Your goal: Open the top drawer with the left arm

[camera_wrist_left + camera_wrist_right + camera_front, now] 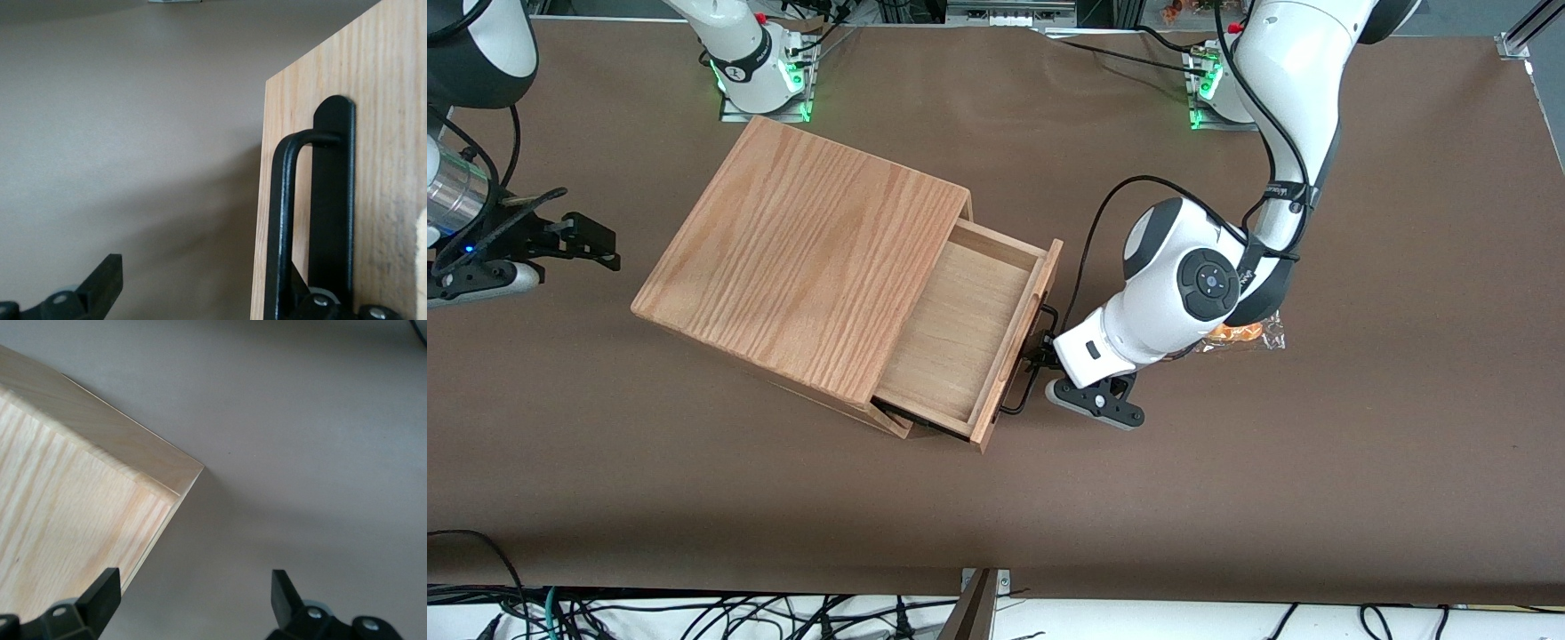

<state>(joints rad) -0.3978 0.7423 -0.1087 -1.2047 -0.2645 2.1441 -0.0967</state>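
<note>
The top drawer (960, 329) stands pulled partway out of the wooden box (809, 258), its pale floor bare. Its thin black bar handle (1024, 384) runs along the drawer front (380, 133). My left arm (1192, 293) reaches down to the handle from the working arm's end of the table. The gripper (1040, 351) is open at the handle. One finger (100, 283) hangs over the bare table. The other finger sits tucked between the handle bar (280, 220) and the drawer front, mostly hidden by the bar.
A small orange packet in clear wrap (1240, 335) lies on the brown table (1227, 498) under my left arm's wrist. The box sits at an angle mid-table, its drawer front facing the working arm's end.
</note>
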